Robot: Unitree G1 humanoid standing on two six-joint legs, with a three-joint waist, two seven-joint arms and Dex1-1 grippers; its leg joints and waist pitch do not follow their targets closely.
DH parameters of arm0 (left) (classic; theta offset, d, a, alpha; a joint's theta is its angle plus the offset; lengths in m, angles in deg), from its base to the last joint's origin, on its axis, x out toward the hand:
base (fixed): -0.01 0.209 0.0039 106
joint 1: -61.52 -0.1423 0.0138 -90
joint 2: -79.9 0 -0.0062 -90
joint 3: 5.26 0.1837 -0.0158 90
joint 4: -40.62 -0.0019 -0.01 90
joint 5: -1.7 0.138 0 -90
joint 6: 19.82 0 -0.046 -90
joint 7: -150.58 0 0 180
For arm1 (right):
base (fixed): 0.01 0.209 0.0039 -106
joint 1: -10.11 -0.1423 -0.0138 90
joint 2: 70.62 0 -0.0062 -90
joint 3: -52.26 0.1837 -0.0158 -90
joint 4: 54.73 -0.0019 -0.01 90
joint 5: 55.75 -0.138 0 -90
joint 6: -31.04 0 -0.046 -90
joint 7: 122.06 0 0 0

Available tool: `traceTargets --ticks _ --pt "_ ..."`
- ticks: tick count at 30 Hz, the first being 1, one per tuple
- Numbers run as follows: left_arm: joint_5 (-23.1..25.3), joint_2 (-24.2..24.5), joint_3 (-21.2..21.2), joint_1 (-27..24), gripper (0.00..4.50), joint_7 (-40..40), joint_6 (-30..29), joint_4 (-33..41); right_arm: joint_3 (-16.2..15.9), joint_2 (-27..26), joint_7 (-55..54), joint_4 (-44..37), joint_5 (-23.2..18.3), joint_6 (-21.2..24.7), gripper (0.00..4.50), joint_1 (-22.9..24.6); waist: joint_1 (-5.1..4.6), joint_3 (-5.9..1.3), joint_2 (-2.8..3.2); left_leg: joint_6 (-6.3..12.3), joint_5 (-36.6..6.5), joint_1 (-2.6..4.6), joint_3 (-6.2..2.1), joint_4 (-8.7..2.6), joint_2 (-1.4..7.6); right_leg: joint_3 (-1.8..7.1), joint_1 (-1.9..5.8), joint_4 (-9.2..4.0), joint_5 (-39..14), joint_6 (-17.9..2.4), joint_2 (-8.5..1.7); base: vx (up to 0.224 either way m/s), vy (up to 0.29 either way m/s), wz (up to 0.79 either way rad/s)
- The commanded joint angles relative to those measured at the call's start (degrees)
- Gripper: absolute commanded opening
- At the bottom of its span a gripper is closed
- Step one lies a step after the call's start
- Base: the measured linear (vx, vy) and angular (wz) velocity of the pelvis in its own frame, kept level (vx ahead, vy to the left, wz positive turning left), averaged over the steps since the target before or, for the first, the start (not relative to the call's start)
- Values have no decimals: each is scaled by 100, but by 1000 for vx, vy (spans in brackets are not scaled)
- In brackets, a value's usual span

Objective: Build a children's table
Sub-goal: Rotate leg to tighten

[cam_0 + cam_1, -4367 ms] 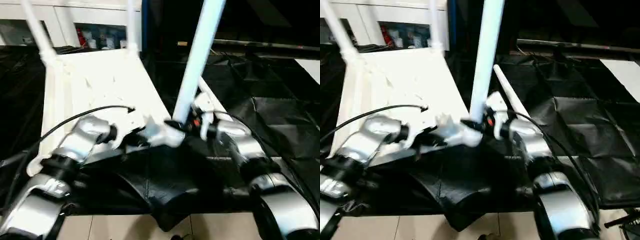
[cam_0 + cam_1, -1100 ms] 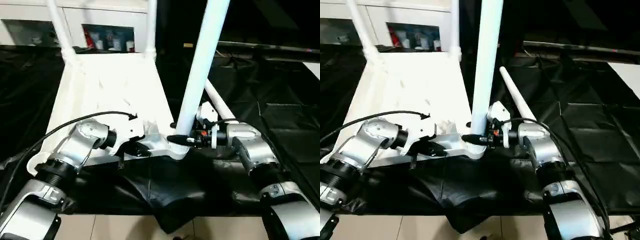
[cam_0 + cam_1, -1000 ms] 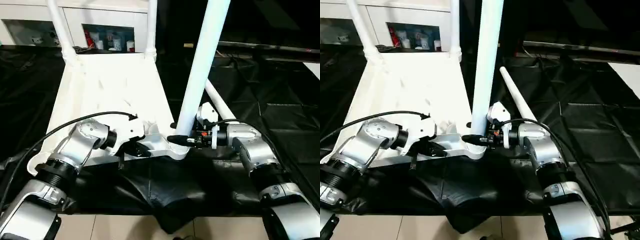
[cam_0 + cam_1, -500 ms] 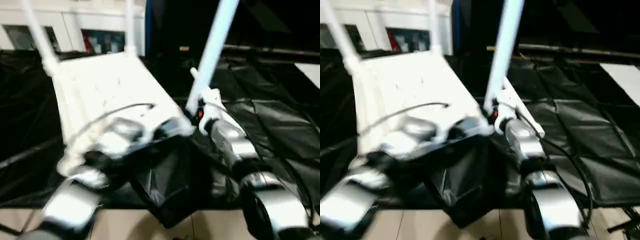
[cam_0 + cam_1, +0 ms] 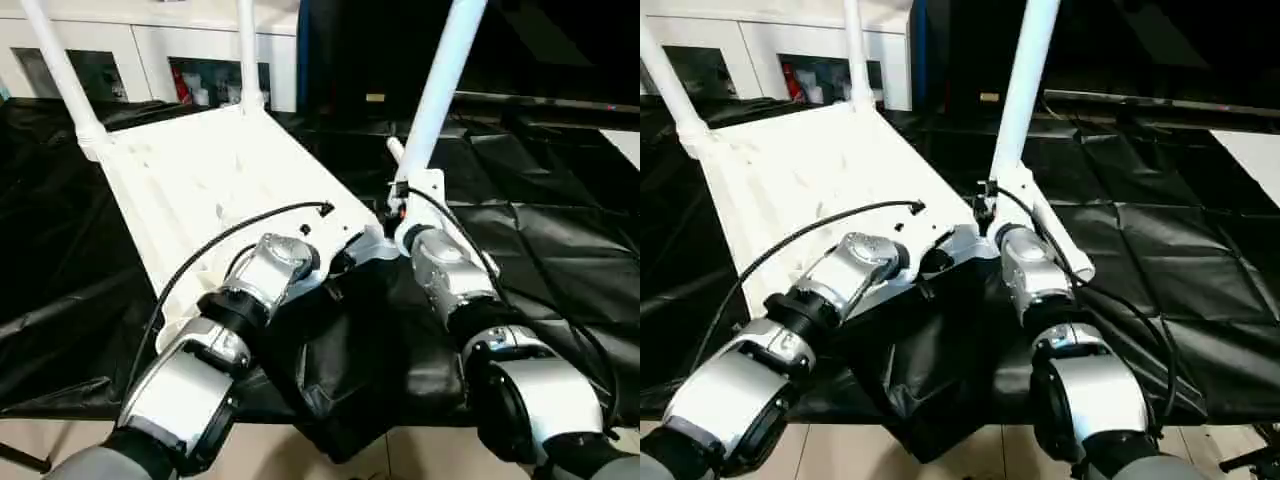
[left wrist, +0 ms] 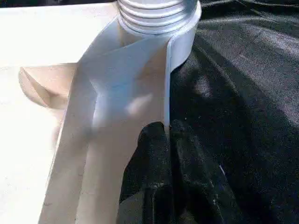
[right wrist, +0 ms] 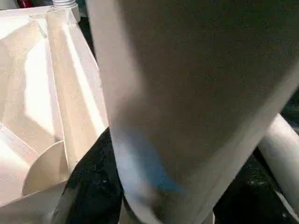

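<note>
The children's table lies upside down on black cloth, its white ribbed tabletop (image 5: pixel 200 170) turned askew. Two legs (image 5: pixel 60 65) (image 5: pixel 246 50) stand in the far corner sockets. A third leg (image 5: pixel 440 90) rises from the near right corner socket (image 6: pixel 159 28), leaning right. My right gripper (image 5: pixel 400 212) is shut on this leg close to its base. My left gripper (image 6: pixel 167 130) is shut on the thin tabletop rim just beside that socket. Another leg (image 5: pixel 1060 240) lies loose on the cloth behind my right forearm.
Black cloth (image 5: pixel 560 230) covers the work surface, bunched up between my forearms. A black cable (image 5: pixel 230 235) arcs over the tabletop to my left wrist. White cabinets (image 5: pixel 140 50) stand at the back. A flat white board (image 5: pixel 1255 150) lies at the far right. Pale floor (image 5: pixel 40 440) shows in front.
The view has barely moved. The tabletop has turned, its near right corner pushed away and to the right. Both arms reach further forward, and both grips are unchanged.
</note>
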Motion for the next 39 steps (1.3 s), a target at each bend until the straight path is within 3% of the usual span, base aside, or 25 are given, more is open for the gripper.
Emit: traceTargets --ticks 1,2,4,8,15,18,19,22,26,28,30,32,34,35,36,39 --pt "41 -38 -106 256 0 -434 177 -8 -252 -429 280 840 57 547 193 465 -4 -193 84 403 -887 -150 32 -438 82 342 281 -539 -2181 -811 -413 0 0 0" --pt "39 -39 -107 259 0 -435 187 -19 -243 -435 284 842 57 537 193 463 -4 -191 83 412 -878 -157 29 -441 84 341 282 -541 -2200 -799 -411 0 0 0" --pt "35 -47 -110 265 0 -424 205 -34 -207 -434 327 842 40 524 249 447 -5 -187 87 415 -896 -157 26 -446 86 338 277 -548 -2253 -778 -413 0 0 0" --pt "38 -52 -127 256 0 -340 260 -41 -121 -441 399 859 79 493 267 395 -28 -181 77 411 -963 -181 14 -454 85 333 279 -559 -2395 -741 -418 0 0 0" --pt "31 53 -103 174 0 -151 436 78 -155 -423 672 789 100 297 351 339 -51 -170 69 444 -1034 -176 3 -462 90 328 256 -592 -2630 -658 -425 0 0 0" --pt "25 120 -69 107 0 14 546 218 -205 -391 900 712 127 151 363 324 -63 -170 51 457 -1078 -173 3 -461 88 324 248 -603 -2705 -650 -430 0 0 0" --pt "24 170 -43 46 0 133 602 324 -242 -358 1091 641 144 50 379 329 -73 -173 48 491 -990 -205 -7 -466 95 334 271 -585 -2625 -690 -444 0 0 0" --pt "11 259 -10 -47 0 306 672 450 -321 -254 1397 466 187 -93 399 374 -99 -182 50 530 -846 -208 3 -456 107 341 275 -555 -2333 -807 -445 0 0 0" --pt "-5 434 52 -204 0 574 803 662 -435 10 1828 137 281 -222 437 478 -115 -208 47 669 -487 -220 22 -427 119 356 320 -463 -1612 -1139 -441 0 0 0" --pt "-16 519 81 -266 0 745 935 730 -478 171 2126 -56 289 -243 437 547 -110 -229 12 765 -318 -229 34 -402 110 363 340 -429 -1373 -1212 -437 0 0 0" --pt "-28 592 90 -320 0 870 970 822 -517 308 2409 -233 295 -254 437 621 -94 -266 33 885 68 -235 36 -368 123 375 352 -336 -762 -1420 -441 0 0 0" --pt "-64 685 92 -372 0 1040 971 935 -627 504 2807 -479 320 -255 437 724 -95 -289 4 1217 608 -268 43 -310 117 371 367 -222 96 -1673 -432 0 0 0" --pt "-115 810 123 -453 0 1333 1119 1061 -777 730 3282 -775 346 -243 437 861 -76 -302 -5 1424 776 -264 40 -285 111 364 371 -194 333 -1734 -437 0 0 0" --pt "-132 883 137 -495 0 1463 1132 1112 -873 856 3585 -945 352 -208 437 947 -84 -325 -7 1613 965 -271 44 -254 115 369 352 -144 569 -1814 -445 0 0 0" --pt "-168 990 154 -567 0 1679 1210 1185 -997 1037 4001 -1199 329 -145 437 1073 -77 -309 -22 1811 1095 -272 48 -223 120 366 319 -134 685 -1872 -439 0 0 0" --pt "-288 1270 219 -788 0 2308 1492 1458 -1125 1373 4773 -1791 195 22 437 1340 -26 -282 -25 1868 872 -279 47 -223 142 360 323 -171 316 -1780 -453 0 0 0"
